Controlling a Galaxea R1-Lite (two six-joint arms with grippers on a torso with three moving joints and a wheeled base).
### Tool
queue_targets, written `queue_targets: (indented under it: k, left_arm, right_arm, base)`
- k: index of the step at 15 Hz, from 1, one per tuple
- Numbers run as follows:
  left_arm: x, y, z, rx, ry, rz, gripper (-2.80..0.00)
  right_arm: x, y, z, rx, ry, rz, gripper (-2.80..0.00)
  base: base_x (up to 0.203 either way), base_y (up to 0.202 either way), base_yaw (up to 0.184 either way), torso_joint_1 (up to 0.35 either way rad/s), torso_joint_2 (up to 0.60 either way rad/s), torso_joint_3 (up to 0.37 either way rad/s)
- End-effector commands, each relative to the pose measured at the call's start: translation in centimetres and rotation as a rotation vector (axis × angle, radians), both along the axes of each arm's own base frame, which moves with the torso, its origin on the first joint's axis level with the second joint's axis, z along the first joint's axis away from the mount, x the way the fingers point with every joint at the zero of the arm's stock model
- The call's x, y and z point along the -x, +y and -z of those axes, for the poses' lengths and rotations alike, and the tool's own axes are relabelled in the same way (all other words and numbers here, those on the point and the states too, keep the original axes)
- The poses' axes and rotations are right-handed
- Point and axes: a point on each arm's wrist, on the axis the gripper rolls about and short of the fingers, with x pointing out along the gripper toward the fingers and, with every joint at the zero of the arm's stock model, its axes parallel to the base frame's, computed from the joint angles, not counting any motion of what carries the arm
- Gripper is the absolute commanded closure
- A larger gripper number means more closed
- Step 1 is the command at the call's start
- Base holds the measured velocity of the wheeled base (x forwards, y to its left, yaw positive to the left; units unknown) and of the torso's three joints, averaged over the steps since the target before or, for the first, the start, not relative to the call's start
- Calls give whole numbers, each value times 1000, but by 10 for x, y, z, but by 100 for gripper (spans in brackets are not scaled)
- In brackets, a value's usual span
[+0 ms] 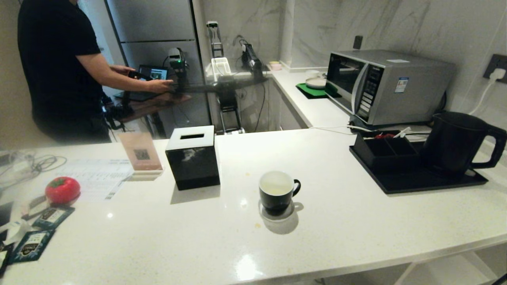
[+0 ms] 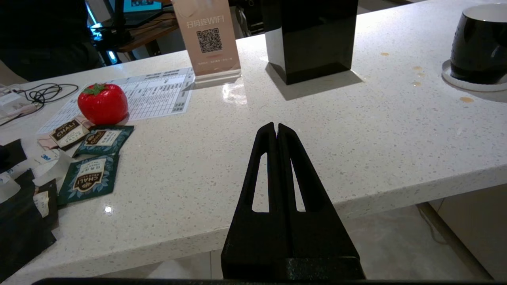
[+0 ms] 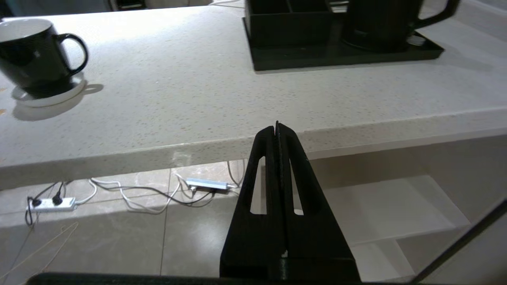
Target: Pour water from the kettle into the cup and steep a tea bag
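Start-of-task arrangement at a white speckled counter [image 1: 336,221]. The left gripper [image 2: 276,127] is hanging below and in front of the counter's near edge, its two black fingers [image 2: 266,136] lying pressed together with nothing between them. The right gripper [image 3: 277,128] is hanging likewise at the counter's edge, its fingers [image 3: 288,136] also sitting flush against each other and holding nothing. Neither arm is showing in the head view.

The cup [image 1: 276,190], black outside and white inside, is standing upright on a small white coaster [image 1: 277,213], its ear handle turned toward the kettle; it is lying ahead of both grippers, between them, to the right of the left gripper and to the left of the right one. A pale, faintly yellowish pool, the water [image 1: 275,190], is showing low inside it.

The kettle [image 1: 455,142] is standing upright beyond and to the right of the right gripper, on a low black tray [image 1: 416,180], just beside the tray's compartments.

Ahead of the left gripper a black tissue box [image 1: 193,156] is standing; to its left are lying a WiFi sign [image 2: 208,37], a red tomato-shaped object [image 2: 103,103] and dark teal sachets [image 2: 89,178].

A microwave [image 1: 384,85] is sitting behind the tray. A person [image 1: 59,67] is standing beyond the counter, hands at a laptop [image 1: 152,73].
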Motion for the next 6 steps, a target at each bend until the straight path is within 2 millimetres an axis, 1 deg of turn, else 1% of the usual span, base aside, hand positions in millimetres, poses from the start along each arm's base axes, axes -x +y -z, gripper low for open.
queue_targets:
  k: [1, 6]
  left_arm:
    - [0, 0, 0, -1, 0, 0, 0]
    - [0, 0, 0, -1, 0, 0, 0]
  right_arm:
    - [0, 0, 0, -8, -2, 1, 0]
    - [0, 0, 0, -33, -3, 5, 0]
  base:
    - [0, 0, 0, 0, 0, 0]
    - [0, 0, 0, 0, 0, 0]
